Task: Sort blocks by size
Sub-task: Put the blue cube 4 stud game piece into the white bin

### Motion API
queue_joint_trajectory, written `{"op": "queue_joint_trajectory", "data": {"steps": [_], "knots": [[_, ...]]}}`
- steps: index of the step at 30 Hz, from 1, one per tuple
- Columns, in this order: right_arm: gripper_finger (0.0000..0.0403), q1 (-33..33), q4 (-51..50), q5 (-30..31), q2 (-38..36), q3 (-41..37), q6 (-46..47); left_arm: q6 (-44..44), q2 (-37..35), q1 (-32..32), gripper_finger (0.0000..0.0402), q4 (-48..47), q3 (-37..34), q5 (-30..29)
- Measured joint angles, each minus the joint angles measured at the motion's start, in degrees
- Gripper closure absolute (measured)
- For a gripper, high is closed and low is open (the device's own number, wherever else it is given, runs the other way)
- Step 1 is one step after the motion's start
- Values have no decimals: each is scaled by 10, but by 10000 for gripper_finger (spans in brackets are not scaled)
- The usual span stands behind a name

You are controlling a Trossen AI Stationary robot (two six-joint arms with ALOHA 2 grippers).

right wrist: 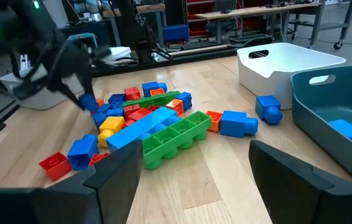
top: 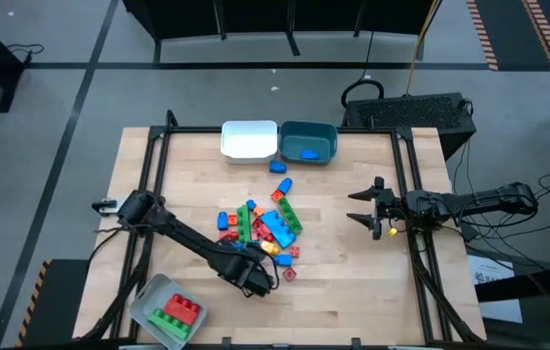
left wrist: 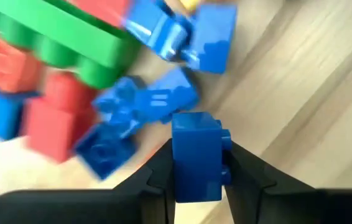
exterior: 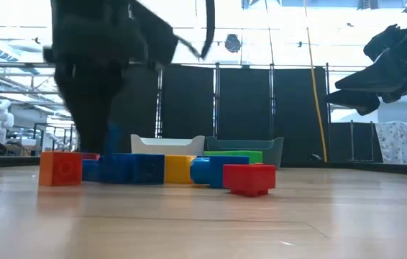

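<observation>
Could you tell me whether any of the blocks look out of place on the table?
Yes: one blue block lies apart from the main pile, on the bare wood just short of the teal bin, as if dropped. The white bin looks empty.

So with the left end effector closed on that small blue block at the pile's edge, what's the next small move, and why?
Probably a short straight lift. The left end effector has its fingers on both sides of the small blue block, yet the pile of blocks lies right beside it, so rising first should avoid dragging neighbours. The right end effector waits open, off to the side.
</observation>
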Motion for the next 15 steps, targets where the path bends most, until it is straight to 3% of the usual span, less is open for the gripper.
{"op": "queue_joint_trajectory", "data": {"steps": [7, 15], "knots": [[124, 0, 0, 0, 0, 0, 0, 47, -114, 68, 304, -53, 24, -140], [124, 0, 0, 0, 0, 0, 2, 245, -209, 288, 304, -22, 24, -262]]}}
